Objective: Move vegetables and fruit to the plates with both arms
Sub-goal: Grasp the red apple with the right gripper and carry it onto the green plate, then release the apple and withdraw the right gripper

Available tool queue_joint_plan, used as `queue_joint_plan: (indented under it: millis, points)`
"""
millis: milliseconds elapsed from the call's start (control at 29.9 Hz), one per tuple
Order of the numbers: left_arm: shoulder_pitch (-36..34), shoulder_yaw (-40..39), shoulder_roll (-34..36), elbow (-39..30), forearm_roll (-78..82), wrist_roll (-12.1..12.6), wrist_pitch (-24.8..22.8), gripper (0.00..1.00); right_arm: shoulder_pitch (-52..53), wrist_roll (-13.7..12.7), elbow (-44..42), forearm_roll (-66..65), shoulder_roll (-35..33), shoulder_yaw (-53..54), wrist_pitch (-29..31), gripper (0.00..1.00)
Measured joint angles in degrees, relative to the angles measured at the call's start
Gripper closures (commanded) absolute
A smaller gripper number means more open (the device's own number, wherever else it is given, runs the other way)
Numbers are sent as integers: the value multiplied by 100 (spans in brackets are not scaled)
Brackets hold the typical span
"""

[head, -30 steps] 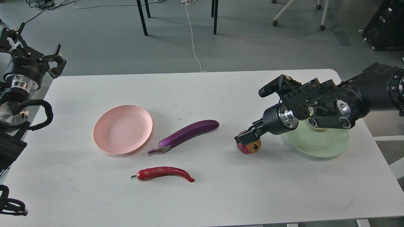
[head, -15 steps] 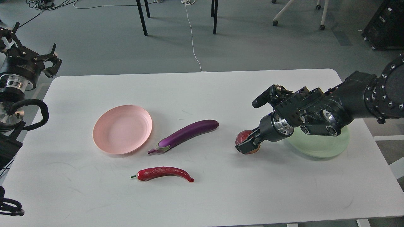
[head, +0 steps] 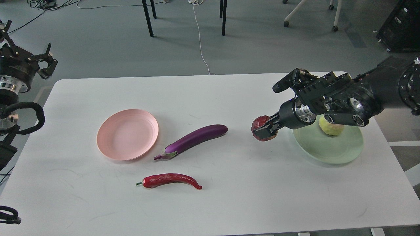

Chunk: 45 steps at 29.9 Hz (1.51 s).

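My right gripper [head: 264,130] is shut on the dark red fruit [head: 261,122] and holds it above the table, just left of the pale green plate [head: 328,149]. The pale yellow-green fruit [head: 331,127] sits on that plate, partly hidden by my right wrist. The purple eggplant [head: 193,140] lies in the middle of the table. The red chili pepper [head: 169,180] lies in front of it. The pale pink plate [head: 127,134] lies empty to the left. My left gripper [head: 32,60] is raised off the table's far left corner, its prongs spread.
The white table [head: 229,203] ends close behind the green plate on the right. Chair and table legs [head: 147,18] and a white cable [head: 200,42] are on the floor beyond the far edge.
My right gripper closed on the dark red fruit and moved it toward the table's far edge and slightly right. The yellow-green fruit came into view. My left arm drifted left and up.
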Motion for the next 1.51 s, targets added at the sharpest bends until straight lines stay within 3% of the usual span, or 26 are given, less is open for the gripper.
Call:
queue_joint_plan:
  millis: [67, 301, 368, 502, 737, 871, 1004, 1239, 1507]
  points:
    - [-4, -1, 18, -9, 0, 0, -8, 2, 30, -1, 48, -52, -358, 3, -3, 44]
    - [-56, 6, 211, -50, 16, 33, -10, 2, -146, -1, 201, -699, -1730, -26, -4, 43]
    - [-68, 26, 223, -52, 21, 45, -13, 2, -347, -1, 184, -848, -1943, 51, -71, 38]
    - [-79, 67, 214, -76, 33, 51, -13, 2, -891, -1, 133, -895, -2071, 399, -522, 23]
    - [-169, 79, 186, -113, 35, 40, -20, 2, -1312, 0, 107, -854, -2184, 654, -868, 16]
    - [-211, 85, 185, -114, 47, 53, -78, 2, -1382, 0, 106, -839, -2370, 752, -957, 4]
    - [-323, 94, 221, -131, 64, 72, -79, 2, -1374, 0, 107, -840, -2560, 1043, -971, 3]
    - [-329, 444, 928, -1012, 145, 88, -55, 2, -1333, -4, -166, -765, -3051, 3190, -924, 3]
    - [-570, 1058, 1989, -2150, 1228, 67, -89, 2, -2298, -4, -401, -145, -3254, 5829, -960, 3]
